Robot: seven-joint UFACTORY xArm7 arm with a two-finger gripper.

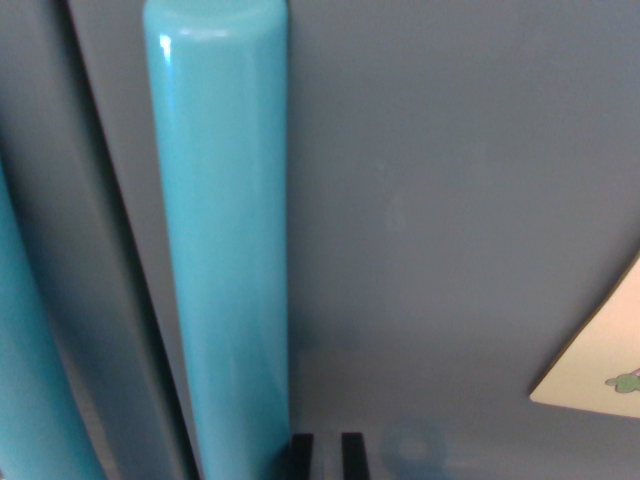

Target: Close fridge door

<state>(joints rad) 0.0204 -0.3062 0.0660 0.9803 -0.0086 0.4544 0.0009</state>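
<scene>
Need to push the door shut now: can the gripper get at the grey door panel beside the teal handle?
Probably yes. The gripper sits close against the grey door panel, just to the wrist view's right of the teal handle, with nothing between them. The sticker lies off to the side.

Handle, centre-left of the frame: the turquoise round bar handle (pixel 225 240) looks like smooth, glossy plastic, with a bright highlight at its top.
Second handle, lower left corner: a turquoise curved bar (pixel 25 370) with the same smooth finish.
Door: the grey flat fridge door panel (pixel 450 200) is matt and even.
Card, lower right: the cream card (pixel 600 360) looks like matt paper.
Fingers, bottom edge: two black gripper fingertips (pixel 352 458), matt; material unclear.
</scene>
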